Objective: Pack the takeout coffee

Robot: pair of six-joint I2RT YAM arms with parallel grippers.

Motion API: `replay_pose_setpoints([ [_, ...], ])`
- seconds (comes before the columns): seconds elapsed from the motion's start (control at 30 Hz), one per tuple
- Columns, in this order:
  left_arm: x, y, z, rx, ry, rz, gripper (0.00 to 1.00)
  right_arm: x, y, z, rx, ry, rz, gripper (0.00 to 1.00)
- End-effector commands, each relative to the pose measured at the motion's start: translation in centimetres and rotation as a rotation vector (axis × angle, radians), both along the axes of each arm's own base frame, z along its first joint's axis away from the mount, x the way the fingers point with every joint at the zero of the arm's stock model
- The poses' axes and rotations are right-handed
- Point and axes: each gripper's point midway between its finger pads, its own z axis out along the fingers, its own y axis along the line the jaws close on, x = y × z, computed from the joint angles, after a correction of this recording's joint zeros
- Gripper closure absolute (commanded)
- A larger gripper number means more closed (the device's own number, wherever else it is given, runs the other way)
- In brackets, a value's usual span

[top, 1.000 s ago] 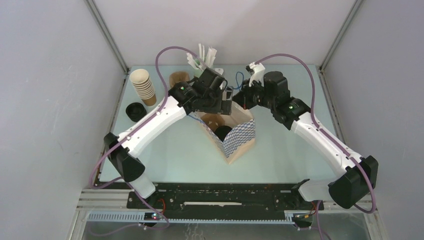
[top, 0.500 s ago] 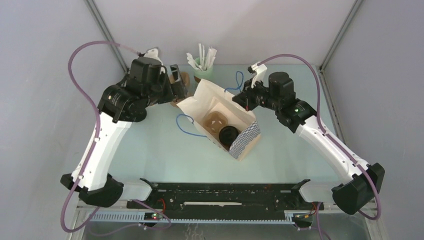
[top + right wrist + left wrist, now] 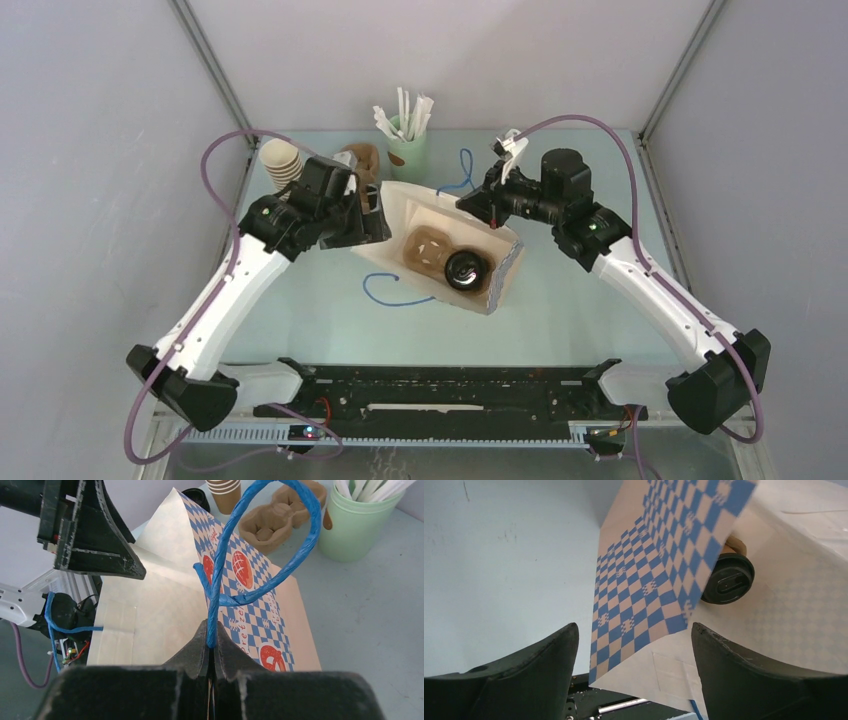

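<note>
One takeout coffee (image 3: 462, 270) sits inside the open paper bag (image 3: 500, 280) at its near end, in one cell of a brown cup tray (image 3: 425, 245); my left wrist camera catches only its black lid past the blue-checked wall. That camera also shows the left gripper (image 3: 634, 630) spread wide with the bag's wall between its fingers, unpinched, which I can't judge from overhead. Farther back, the right wrist view shows the right gripper (image 3: 211, 630) clamped on the bag's blue cord handle (image 3: 310, 530).
</note>
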Motion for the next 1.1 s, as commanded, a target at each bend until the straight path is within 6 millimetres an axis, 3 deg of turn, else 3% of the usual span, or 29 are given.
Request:
replay_pose_setpoints([
  [0.0, -0.5, -0.3, 1.3, -0.030, -0.079, -0.083, 0.17, -1.2, 0.0, 2.9, 0.049, -0.121, 0.057, 1.00],
  [0.17, -1.7, 0.5, -0.1, -0.006, -0.067, -0.101, 0.26, -2.7, -0.3, 3.2, 0.065, -0.171, 0.091, 1.00],
  [0.33, -2.9, 1.2, -1.1, -0.006, -0.064, -0.097, 0.27, -3.9, 0.1, 3.1, 0.067, -0.181, 0.118, 1.00],
  [0.53, -2.8, 1.1, -0.6, -0.002, -0.070, -0.114, 0.27, -3.8, 0.3, 2.8, 0.060, -0.169, 0.116, 1.00],
  [0.63, -2.4, 0.9, -0.2, 0.000, -0.075, -0.120, 0.24, -3.3, 0.1, 2.4, 0.056, -0.158, 0.106, 1.00],
  [0.73, -2.2, 0.7, 0.4, -0.006, -0.090, -0.125, 0.13, -2.2, -0.4, 1.9, 0.056, -0.131, 0.070, 1.00],
  [0.87, -1.6, 1.2, 2.8, 0.004, -0.172, -0.119, 0.04, 0.0, -1.3, 0.2, 0.057, -0.024, -0.024, 0.97],
  [0.97, -1.0, 1.9, 6.0, 0.004, -0.287, -0.104, 0.01, 0.9, -1.9, -1.2, 0.050, 0.055, -0.077, 0.90],
  [1.03, -0.8, 2.5, 8.4, 0.003, -0.374, -0.090, 0.00, 1.2, -2.2, -1.9, 0.043, 0.095, -0.103, 0.80],
  [1.07, -0.6, 2.9, 9.4, 0.006, -0.413, -0.075, 0.00, 1.4, -2.5, -2.1, 0.040, 0.107, -0.126, 0.70],
])
